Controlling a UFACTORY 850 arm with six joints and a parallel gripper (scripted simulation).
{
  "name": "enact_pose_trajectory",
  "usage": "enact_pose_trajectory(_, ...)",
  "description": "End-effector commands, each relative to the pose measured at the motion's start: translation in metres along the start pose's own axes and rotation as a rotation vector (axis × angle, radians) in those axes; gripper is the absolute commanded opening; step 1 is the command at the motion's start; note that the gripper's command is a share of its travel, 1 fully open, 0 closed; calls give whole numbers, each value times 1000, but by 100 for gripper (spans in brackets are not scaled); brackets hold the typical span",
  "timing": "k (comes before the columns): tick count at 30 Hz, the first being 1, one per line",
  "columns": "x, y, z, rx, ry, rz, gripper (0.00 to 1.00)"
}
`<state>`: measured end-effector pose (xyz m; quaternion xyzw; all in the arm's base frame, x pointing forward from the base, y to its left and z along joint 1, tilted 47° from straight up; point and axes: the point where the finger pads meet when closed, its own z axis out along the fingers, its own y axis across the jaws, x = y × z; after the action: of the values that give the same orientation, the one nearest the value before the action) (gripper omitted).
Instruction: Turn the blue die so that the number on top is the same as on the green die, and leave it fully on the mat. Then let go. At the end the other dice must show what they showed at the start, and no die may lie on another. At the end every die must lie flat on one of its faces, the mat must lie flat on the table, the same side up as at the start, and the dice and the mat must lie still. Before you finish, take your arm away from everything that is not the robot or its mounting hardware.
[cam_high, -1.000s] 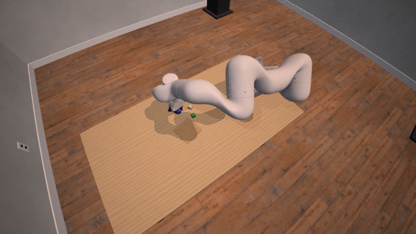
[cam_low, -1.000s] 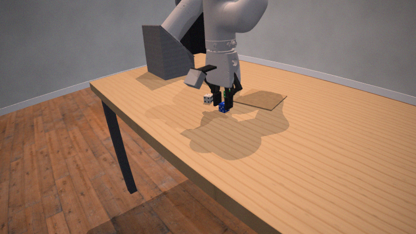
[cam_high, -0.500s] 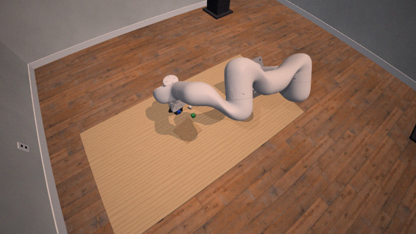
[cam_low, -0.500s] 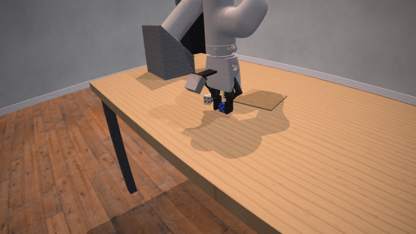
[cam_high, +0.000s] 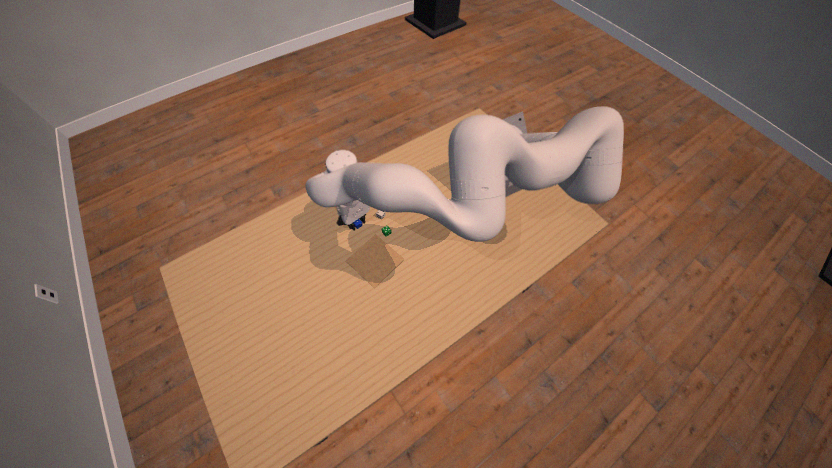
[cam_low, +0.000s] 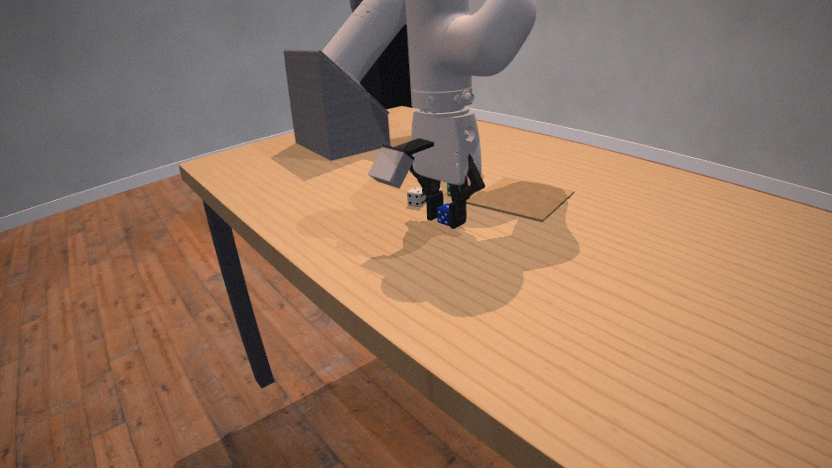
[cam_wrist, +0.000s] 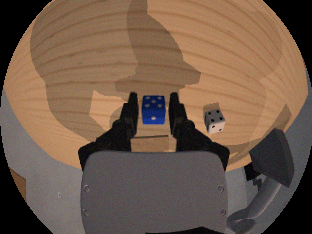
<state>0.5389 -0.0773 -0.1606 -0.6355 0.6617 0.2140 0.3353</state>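
Note:
The blue die (cam_high: 357, 222) (cam_low: 443, 214) (cam_wrist: 154, 109) lies flat on the bare table, off the mat. My gripper (cam_high: 352, 223) (cam_low: 445, 220) (cam_wrist: 153, 101) is lowered over it, with one dark finger on each side of the die. The fingers are part open and are not clamped on it. The green die (cam_high: 385, 231) (cam_low: 448, 189) lies just behind the gripper, mostly hidden in the exterior view. The thin brown mat (cam_high: 372, 259) (cam_low: 523, 200) lies flat beside the dice, partly in the arm's shadow.
A white die (cam_high: 379, 214) (cam_low: 415, 197) (cam_wrist: 214, 120) lies close to the gripper, on the side away from the mat. A grey wedge block (cam_low: 325, 110) stands at the table's back near the arm's base. The table's left edge (cam_low: 279, 256) is a short way off.

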Motion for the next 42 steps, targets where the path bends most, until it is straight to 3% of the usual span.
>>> enact_pose_trajectory(1,0,-1,-1,1,1,0,42)
enact_pose_trajectory(17,0,-1,-1,1,1,0,42)
enact_pose_trajectory(18,0,-1,-1,1,1,0,21)
enact_pose_trajectory(42,0,-1,-1,1,1,0,21)
